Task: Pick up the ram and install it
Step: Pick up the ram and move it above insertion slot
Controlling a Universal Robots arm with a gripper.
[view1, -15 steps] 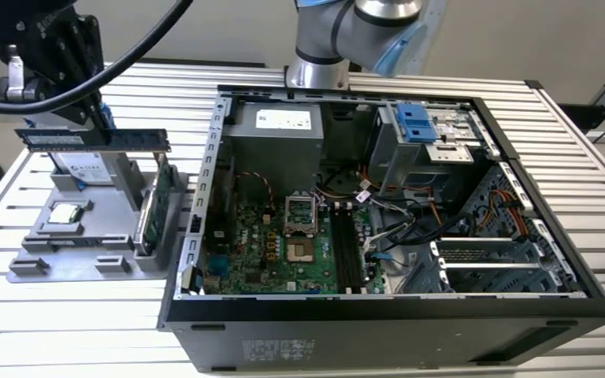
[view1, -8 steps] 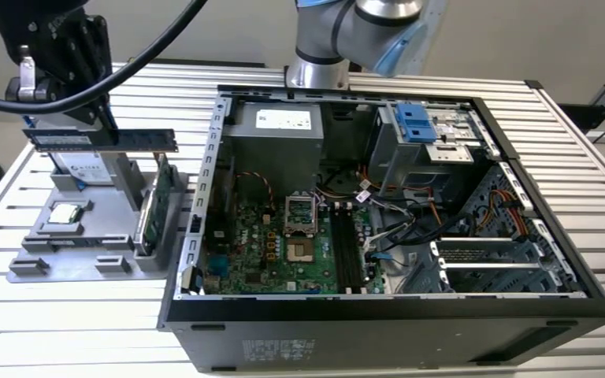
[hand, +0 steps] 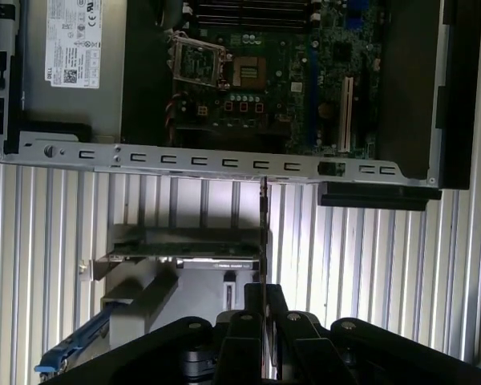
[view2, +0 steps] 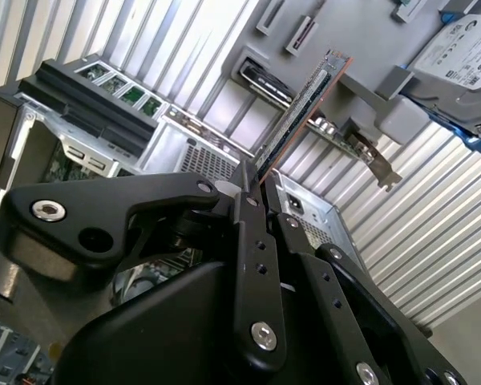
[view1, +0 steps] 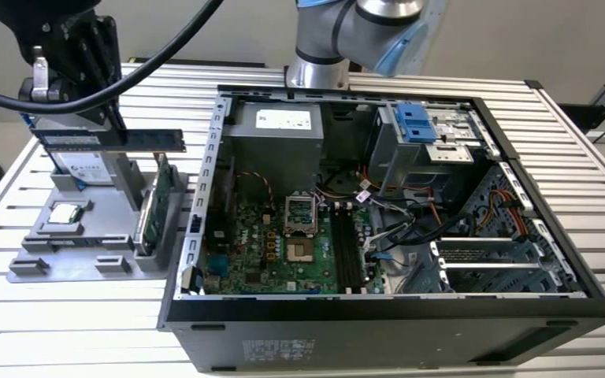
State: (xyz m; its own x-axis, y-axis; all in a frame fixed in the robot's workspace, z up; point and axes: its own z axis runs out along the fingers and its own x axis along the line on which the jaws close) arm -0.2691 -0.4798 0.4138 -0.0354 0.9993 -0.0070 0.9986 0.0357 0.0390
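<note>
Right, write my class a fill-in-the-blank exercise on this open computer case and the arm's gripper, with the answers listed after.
The black gripper is ____ on the long, thin, dark blue ram.
The ram hangs above the grey parts tray, so it is ____ (inside or outside) the open black computer case.
The green circuit card stands on ____ in that tray.
Missing words: shut; outside; edge.
</note>
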